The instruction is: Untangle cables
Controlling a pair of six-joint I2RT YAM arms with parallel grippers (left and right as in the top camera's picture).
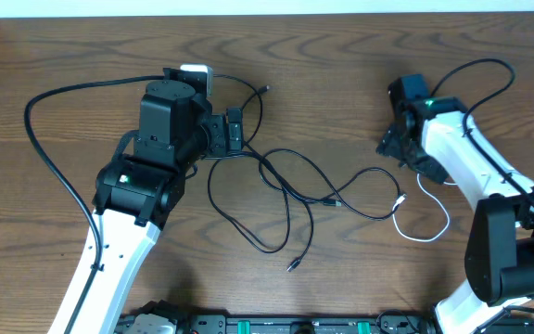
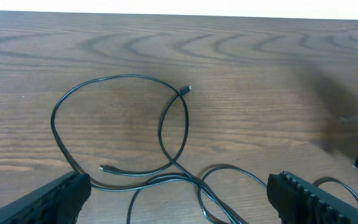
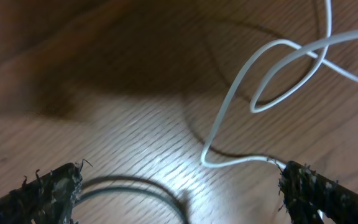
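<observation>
**Hidden, cropped and blurred**

Overhead, the left arm (image 1: pixel 170 130) covers the black cables (image 1: pixel 332 199) where they pass under its wrist, and most of a white object (image 1: pixel 194 70) that cannot be identified; the right arm (image 1: pixel 452 148) hides the white cable (image 1: pixel 447 221) at its upper end; the plug types are too small to tell. In the left wrist view, the bottom edge crops the left gripper (image 2: pixel 179 186) and the cable loops. The right wrist view is blurred; the right gripper (image 3: pixel 179 180) is cropped below; the white cable leaves by the top and right edges; one of the black cables is a smear.
</observation>
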